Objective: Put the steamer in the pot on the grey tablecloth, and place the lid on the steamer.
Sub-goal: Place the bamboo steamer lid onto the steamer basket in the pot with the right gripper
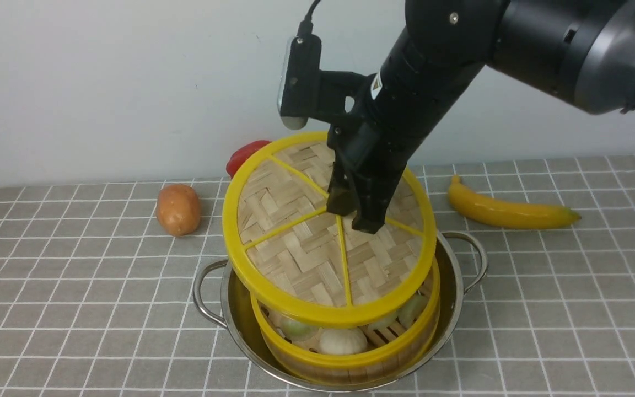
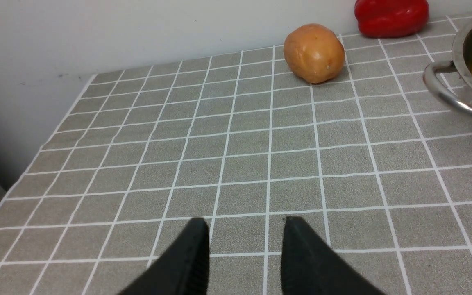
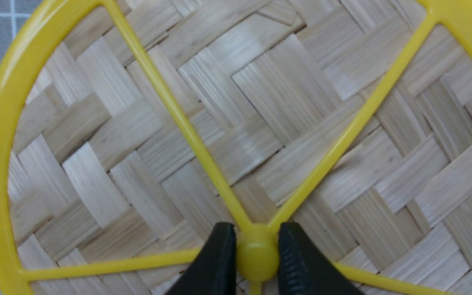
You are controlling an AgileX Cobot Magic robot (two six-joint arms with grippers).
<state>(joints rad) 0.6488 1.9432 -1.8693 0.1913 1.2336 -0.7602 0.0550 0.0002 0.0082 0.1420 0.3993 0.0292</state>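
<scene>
- Around: potato (image 1: 178, 209) and pepper (image 1: 243, 156) well ahead of left gripper (image 2: 247, 223); banana (image 1: 510, 212) off to the right of right gripper (image 1: 353, 218). All lie on the grey checked cloth (image 1: 75, 286).
- Flat lid (image 1: 295, 237): woven bamboo strips, thick yellow rim, thin spokes.
- Round steamer (image 1: 350, 364): yellow rim, slatted floor, pale buns inside.
- Shiny steel pot (image 1: 238, 317): looped wire handles.
- Right jaws pinch the knob (image 3: 257, 256); lid hangs tilted under them.
- Steamer sits in pot, just below lid and right jaws.
- Left jaws apart, empty, over cloth; pot to their right.
</scene>
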